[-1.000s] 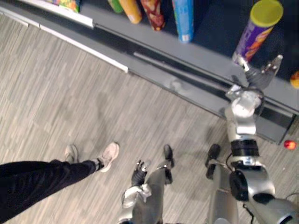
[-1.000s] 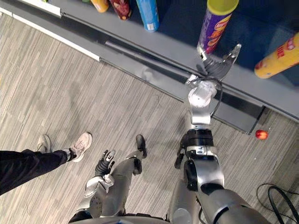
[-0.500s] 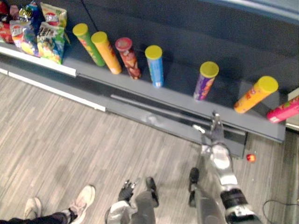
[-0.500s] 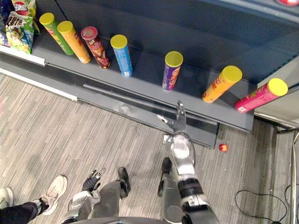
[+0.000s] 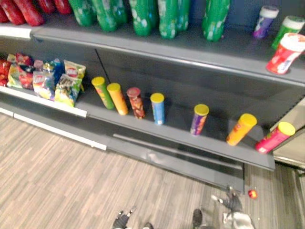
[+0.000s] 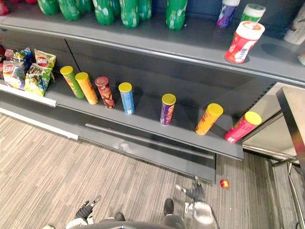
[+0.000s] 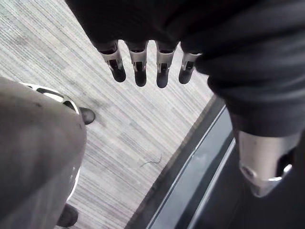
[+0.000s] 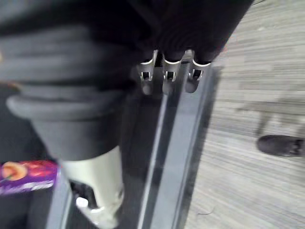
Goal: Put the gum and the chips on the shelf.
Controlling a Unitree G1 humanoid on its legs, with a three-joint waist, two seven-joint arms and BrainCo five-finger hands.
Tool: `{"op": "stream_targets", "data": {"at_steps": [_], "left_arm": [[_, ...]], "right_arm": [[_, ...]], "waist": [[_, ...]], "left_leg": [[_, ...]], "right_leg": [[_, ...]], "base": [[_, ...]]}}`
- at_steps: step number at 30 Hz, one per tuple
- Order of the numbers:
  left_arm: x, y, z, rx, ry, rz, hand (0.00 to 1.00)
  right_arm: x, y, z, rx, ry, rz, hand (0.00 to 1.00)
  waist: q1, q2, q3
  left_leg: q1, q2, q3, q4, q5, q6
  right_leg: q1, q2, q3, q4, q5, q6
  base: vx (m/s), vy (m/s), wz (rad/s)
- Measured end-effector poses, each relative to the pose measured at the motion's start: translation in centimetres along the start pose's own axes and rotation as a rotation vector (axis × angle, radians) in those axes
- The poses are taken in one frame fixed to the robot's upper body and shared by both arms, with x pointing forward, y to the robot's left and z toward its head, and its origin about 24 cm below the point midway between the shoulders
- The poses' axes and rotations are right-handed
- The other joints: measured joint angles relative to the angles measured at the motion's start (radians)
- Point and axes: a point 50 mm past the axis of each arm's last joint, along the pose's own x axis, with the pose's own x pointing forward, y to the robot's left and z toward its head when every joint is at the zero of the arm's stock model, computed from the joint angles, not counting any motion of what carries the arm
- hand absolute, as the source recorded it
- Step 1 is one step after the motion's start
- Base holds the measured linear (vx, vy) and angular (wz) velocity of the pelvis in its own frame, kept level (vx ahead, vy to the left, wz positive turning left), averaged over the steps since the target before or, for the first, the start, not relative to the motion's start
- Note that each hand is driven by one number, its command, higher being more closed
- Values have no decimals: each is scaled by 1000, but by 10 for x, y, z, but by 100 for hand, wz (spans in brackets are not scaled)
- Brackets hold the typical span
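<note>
At the far left of the lower shelf (image 6: 143,119) lies a heap of snack bags (image 6: 28,71). Next to them a row of chip cans stands on the same board: a green can (image 6: 70,81), an orange can (image 6: 86,88), a red can (image 6: 106,92) and a blue can (image 6: 127,98), close together. The purple can (image 6: 167,109) stands upright, apart from them. Further right, a second orange can (image 6: 208,119) and a pink can (image 6: 243,127) stand upright.

On the upper shelf (image 6: 157,40) there are green bottles (image 6: 124,9), then a small purple tub (image 6: 226,12), a small green tub (image 6: 251,12) and a red and white tub (image 6: 244,42). Which of them is the gum, I cannot tell.

The left hand (image 5: 121,220) hangs low over the wooden floor (image 6: 71,167), away from the shelf. Its fingers (image 7: 160,71) are straight in a row, the thumb is apart, and it holds nothing.

The right hand (image 6: 195,192) is low in front of the shelf base (image 6: 157,152). Its fingers (image 8: 169,78) point straight toward the base, the thumb (image 8: 95,191) is spread to the side, and the hand is empty. Just right of it, a small red thing (image 6: 224,183) lies on the floor.
</note>
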Motion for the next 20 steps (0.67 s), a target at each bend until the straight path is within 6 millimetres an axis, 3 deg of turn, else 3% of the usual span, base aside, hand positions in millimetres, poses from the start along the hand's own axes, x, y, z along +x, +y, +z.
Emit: {"op": "stream_targets", "data": {"at_steps": [3, 8, 20], "left_arm": [[-1, 2, -6, -1, 19, 5, 0], [-2, 5, -11, -27, 40, 24, 0], [-5, 6, -23, -55, 88, 37, 0]], "right_arm": [[-11, -11, -38, 23, 163, -45, 0], [-27, -18, -71, 55, 301, -66, 0], [-37, -23, -92, 201, 424, -160, 0]], "waist": [[-5, 0, -24], [-12, 0, -25], [-13, -7, -58]], "left_leg": [[26, -13, 0, -40, 17, 3], [95, -26, -2, -85, 34, 8], [122, -59, -33, -154, 47, 7]], "right_leg": [[7, -6, -1, 1, -3, 3], [56, -12, -6, 2, -12, 11], [72, -37, -25, 1, -34, 25]], "base": [[0, 0, 0], [-7, 10, 3], [-18, 13, 5]]}}
